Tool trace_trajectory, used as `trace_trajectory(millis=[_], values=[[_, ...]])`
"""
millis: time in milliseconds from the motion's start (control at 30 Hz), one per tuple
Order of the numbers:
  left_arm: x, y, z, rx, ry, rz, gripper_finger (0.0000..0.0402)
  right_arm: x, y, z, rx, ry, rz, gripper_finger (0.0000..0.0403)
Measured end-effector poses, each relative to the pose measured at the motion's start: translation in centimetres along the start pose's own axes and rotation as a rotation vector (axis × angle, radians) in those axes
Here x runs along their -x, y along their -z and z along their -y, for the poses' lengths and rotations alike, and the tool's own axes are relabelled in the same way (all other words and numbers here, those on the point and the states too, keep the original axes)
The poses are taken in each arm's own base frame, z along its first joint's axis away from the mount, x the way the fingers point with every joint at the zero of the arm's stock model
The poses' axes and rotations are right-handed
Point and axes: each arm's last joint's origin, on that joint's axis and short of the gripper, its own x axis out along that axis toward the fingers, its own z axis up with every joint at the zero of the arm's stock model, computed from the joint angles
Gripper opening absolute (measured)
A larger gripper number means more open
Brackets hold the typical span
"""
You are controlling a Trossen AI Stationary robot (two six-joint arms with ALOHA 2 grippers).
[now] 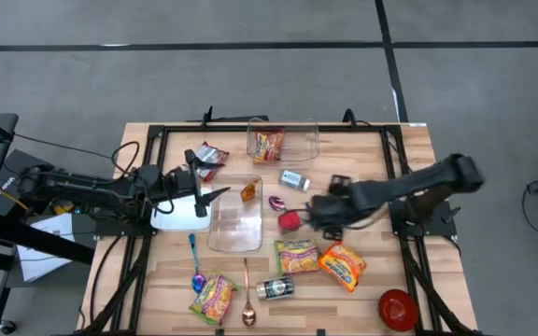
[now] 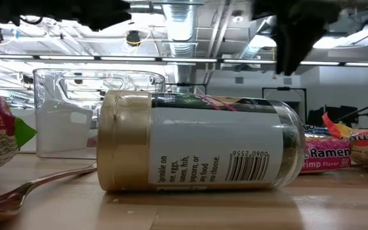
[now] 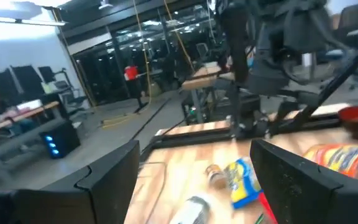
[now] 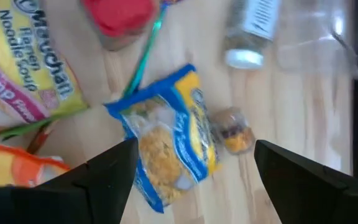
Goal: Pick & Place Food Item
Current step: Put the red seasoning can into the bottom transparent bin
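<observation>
Hovering right gripper (image 4: pixel 191 165), fingers wide, over crinkled blue-yellow snack packet (image 4: pixel 166 149) lying flat on table (image 4: pixel 278 124).

Two clear containers (image 1: pixel 235 227) (image 1: pixel 283 140), two spoons (image 1: pixel 195 264) (image 1: pixel 247 299), two jars (both lying down) (image 1: pixel 276 288) (image 1: pixel 294 179), one red bowl (image 1: pixel 398 309).

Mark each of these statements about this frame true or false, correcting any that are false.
1. The right claw is shut on a noodle packet. False: it is open and holds nothing.
2. A jar lies on its side on the table. True.
3. The red bowl sits inside a clear container. False: it stands on the bare table near a corner.
4. The left claw is open. True.
5. One clear container holds a food packet. True.
</observation>
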Motion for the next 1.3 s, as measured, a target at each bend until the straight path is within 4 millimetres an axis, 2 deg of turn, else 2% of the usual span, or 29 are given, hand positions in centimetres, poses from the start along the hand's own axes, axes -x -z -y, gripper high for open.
trace_trajectory(millis=[100, 200, 333, 467, 633, 733, 867, 1067, 1300], values=[[-1.0, -0.7, 1.0, 0.023, 0.049, -0.012, 0.0298, 1.1, 3.2, 0.5, -0.101, 0.005, 0.15, 0.0315], [-3.2, -1.7, 2.8, -0.013, 0.104, -0.05, 0.0298, 2.2, 5.7, 0.7, -0.156, -0.044, 0.321, 0.0315], [-8.0, -3.6, 4.9, -0.105, 0.135, -0.16, 0.0308, 2.8, 8.1, 1.0, -0.169, -0.079, 0.455, 0.0315], [-13.2, -4.6, 6.3, -0.178, 0.165, -0.36, 0.0335, 3.1, 10.0, 1.0, -0.137, -0.07, 0.525, 0.0315], [-18.4, -3.4, 7.9, -0.203, 0.225, -0.547, 0.0364, 3.5, 11.5, 1.0, -0.104, -0.061, 0.581, 0.0315], [-20.3, -1.4, 8.6, -0.123, 0.278, -0.647, 0.0372, 3.6, 12.2, 1.0, -0.086, -0.082, 0.599, 0.0315], [-21.7, 2.2, 9.8, -0.072, 0.302, -0.766, 0.0373, 3.6, 12.9, 1.0, -0.065, -0.086, 0.614, 0.0315], [-22.2, 5.0, 10.4, -0.007, 0.269, -0.871, 0.0372, 3.5, 13.2, 1.1, -0.064, -0.096, 0.618, 0.0315], [-22.0, 6.0, 10.5, 0.043, 0.257, -0.932, 0.0372, 3.5, 13.2, 1.1, -0.064, -0.095, 0.616, 0.0315]])
